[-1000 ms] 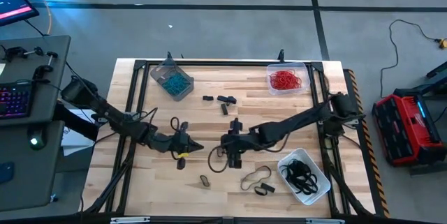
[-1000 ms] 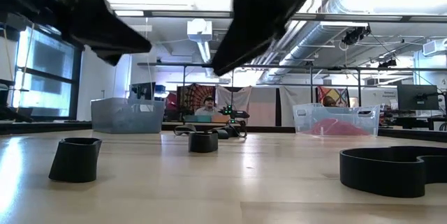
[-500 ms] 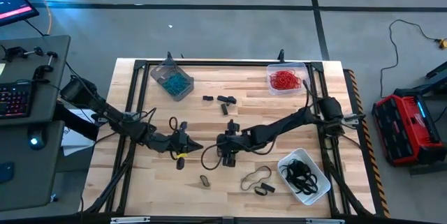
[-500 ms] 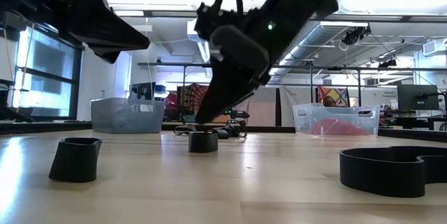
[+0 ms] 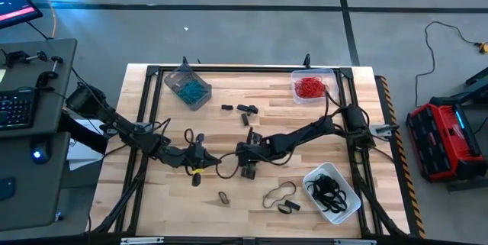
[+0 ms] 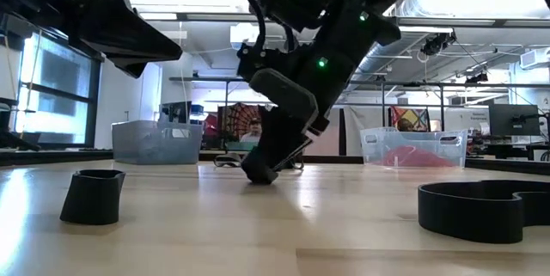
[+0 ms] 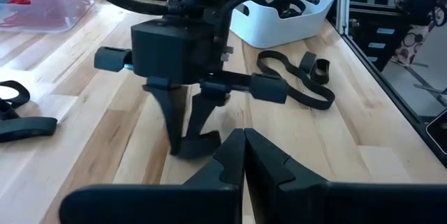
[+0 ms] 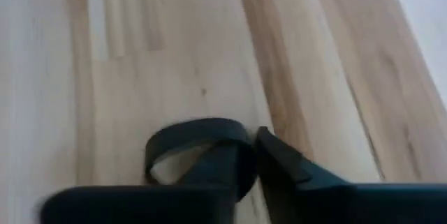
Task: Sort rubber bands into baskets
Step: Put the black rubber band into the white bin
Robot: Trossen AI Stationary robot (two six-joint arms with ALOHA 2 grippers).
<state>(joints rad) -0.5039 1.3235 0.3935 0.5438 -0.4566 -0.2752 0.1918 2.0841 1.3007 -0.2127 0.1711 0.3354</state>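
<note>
A small black rubber band (image 8: 183, 140) lies mid-table as a squashed loop. My right gripper (image 7: 187, 139) has come down on it and is shut on it; in the low view the right gripper (image 6: 268, 166) reaches the tabletop. My left gripper (image 5: 213, 160) hovers shut and empty just left of it, above the table. The grey basket (image 5: 187, 86) at the far left holds teal bands. The clear basket (image 5: 313, 86) at the far right holds red ones. The white basket (image 5: 332, 191) at the near right holds black ones. My right gripper pinches one end of the black band's loop (image 8: 237, 140) between its two fingers (image 7: 172, 116). They come from above, slanting toward the table's left edge. The band's other end (image 7: 208, 142) rests on the wood.
Loose black bands lie behind the grippers (image 5: 242, 111), near the front edge (image 5: 223, 197) and as a larger loop (image 5: 280, 195) beside the white basket. Dark frame rails run along the table's edges. A few loose black bands lie on the wood between the grippers and the far baskets.
My right gripper has sunk to the tabletop and shifted toward the table's left edge, rolling a little. Its fingers have shut on the small black band. The band, which stood as an upright loop, is now squeezed and tipped under the fingers.
</note>
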